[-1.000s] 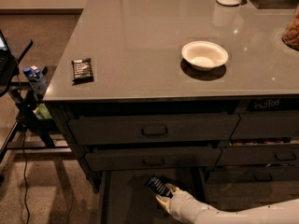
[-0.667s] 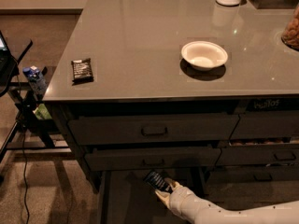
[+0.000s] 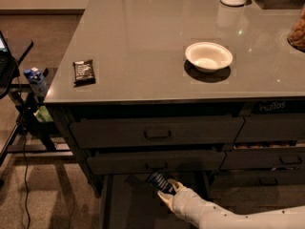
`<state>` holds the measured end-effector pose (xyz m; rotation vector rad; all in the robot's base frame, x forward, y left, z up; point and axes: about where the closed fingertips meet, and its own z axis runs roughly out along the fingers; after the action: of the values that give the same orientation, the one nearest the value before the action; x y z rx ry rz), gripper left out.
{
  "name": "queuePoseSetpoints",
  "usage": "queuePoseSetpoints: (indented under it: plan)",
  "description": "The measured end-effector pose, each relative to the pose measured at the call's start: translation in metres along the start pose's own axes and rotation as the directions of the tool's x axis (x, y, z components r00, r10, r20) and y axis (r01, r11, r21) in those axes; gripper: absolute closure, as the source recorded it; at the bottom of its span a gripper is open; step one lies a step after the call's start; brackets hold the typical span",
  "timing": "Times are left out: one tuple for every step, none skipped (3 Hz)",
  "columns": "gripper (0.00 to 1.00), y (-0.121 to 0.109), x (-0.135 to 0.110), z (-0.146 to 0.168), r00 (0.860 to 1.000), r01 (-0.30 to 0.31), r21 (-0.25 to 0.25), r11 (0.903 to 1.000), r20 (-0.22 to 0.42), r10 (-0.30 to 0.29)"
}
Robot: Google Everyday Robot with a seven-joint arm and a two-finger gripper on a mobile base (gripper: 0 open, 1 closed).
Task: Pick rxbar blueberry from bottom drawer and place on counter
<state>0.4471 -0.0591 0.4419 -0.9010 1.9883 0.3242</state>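
The gripper (image 3: 167, 192) has its jaws pinched on the lower end of the blue snack bar (image 3: 158, 181). The bar juts up and to the left from them, long axis slanted, above the open bottom drawer (image 3: 125, 205) and close under the middle drawer (image 3: 157, 162). The counter (image 3: 143, 37) lies overhead, and the bar is already rising.
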Motion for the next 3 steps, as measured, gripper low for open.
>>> queuePoseSetpoints:
  plan:
    - [1.00, -0.002, -0.029, -0.015, 0.999, 0.040, 0.014, 0.9991, 0.006, -0.040]
    - [1.00, -0.006, -0.067, -0.037, 0.996, 0.087, 0.054, 0.9948, 0.015, -0.087]
    - [1.00, -0.015, -0.104, -0.060, 0.990, 0.125, 0.109, 0.9861, 0.045, -0.131]
